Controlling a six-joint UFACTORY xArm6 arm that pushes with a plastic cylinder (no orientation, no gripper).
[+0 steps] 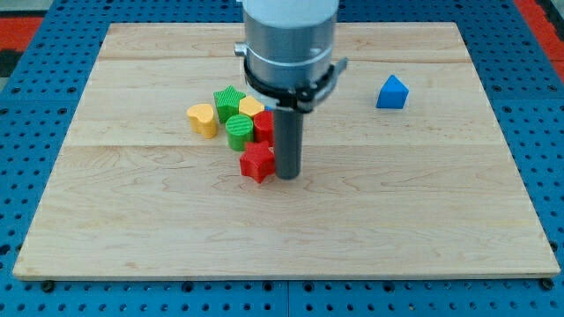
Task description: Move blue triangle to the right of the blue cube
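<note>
The blue triangle (pixel 393 92) lies alone at the view's upper right of the wooden board (pixel 423 220). No blue cube shows; the arm's grey body (pixel 289 44) may hide it. My tip (pixel 288 175) is near the board's middle, just right of a red star-shaped block (pixel 256 162), touching or nearly touching it. The tip is well to the left of and below the blue triangle.
A cluster sits left of the rod: a yellow heart-shaped block (pixel 203 119), a green block (pixel 229 101), a green cylinder (pixel 239 131), a yellow block (pixel 251 107) and a red block (pixel 263 129). A blue pegboard (pixel 26 132) surrounds the board.
</note>
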